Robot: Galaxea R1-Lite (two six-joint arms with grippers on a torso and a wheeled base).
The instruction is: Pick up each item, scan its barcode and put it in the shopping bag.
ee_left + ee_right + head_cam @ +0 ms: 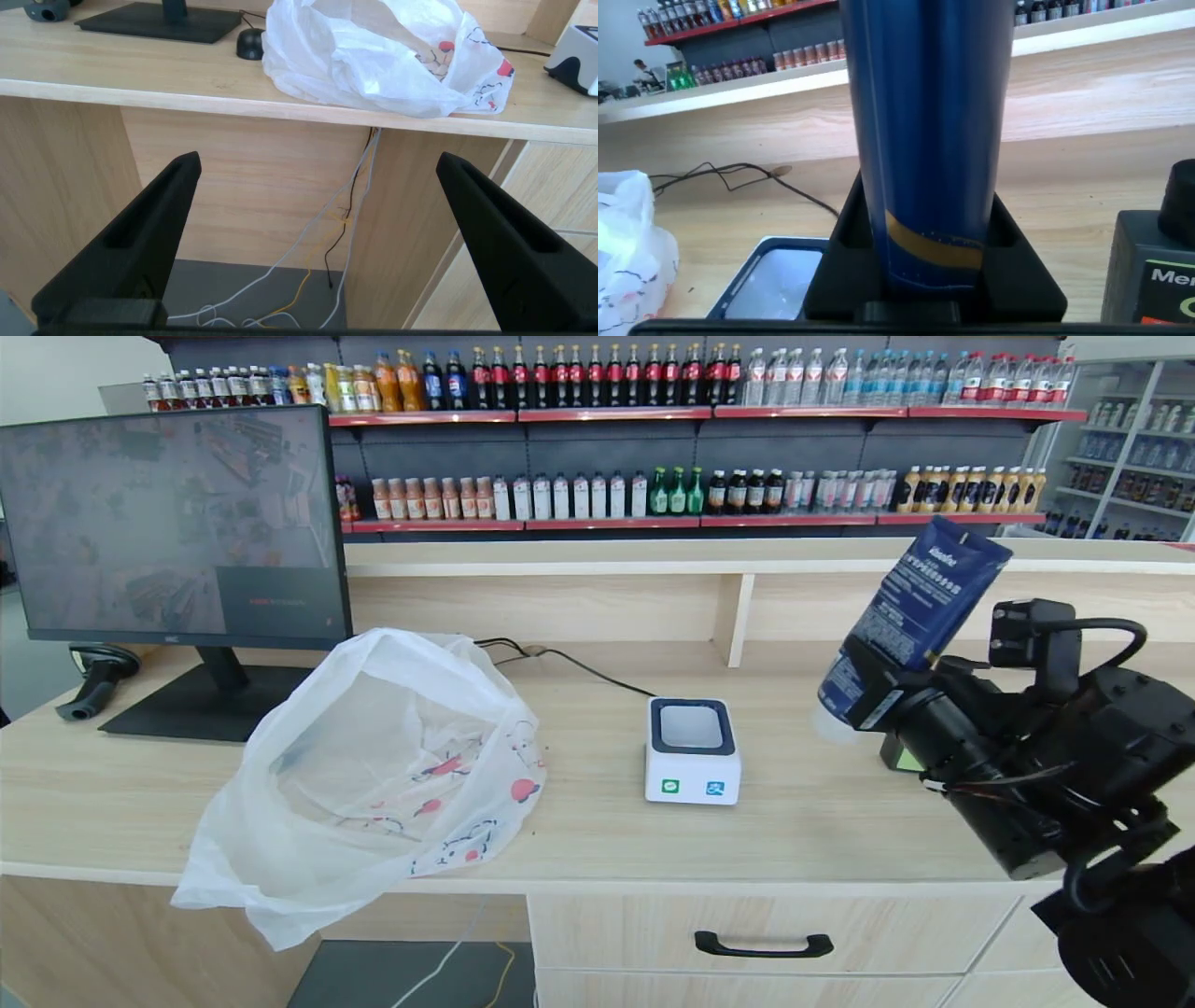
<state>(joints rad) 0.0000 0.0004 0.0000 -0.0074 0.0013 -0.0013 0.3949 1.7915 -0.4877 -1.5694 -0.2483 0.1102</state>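
Head cam sits high, looking forward and down across the wooden counter (822, 831) to the drink shelves (607, 504) behind. Left wrist cam sits back off the counter, facing its front panel and top edge. Right wrist cam hangs close over the countertop facing the shelves, with the blue tube (924, 140) right at the lens. All three share the shopping bag (374, 51) and scanner (577, 58).
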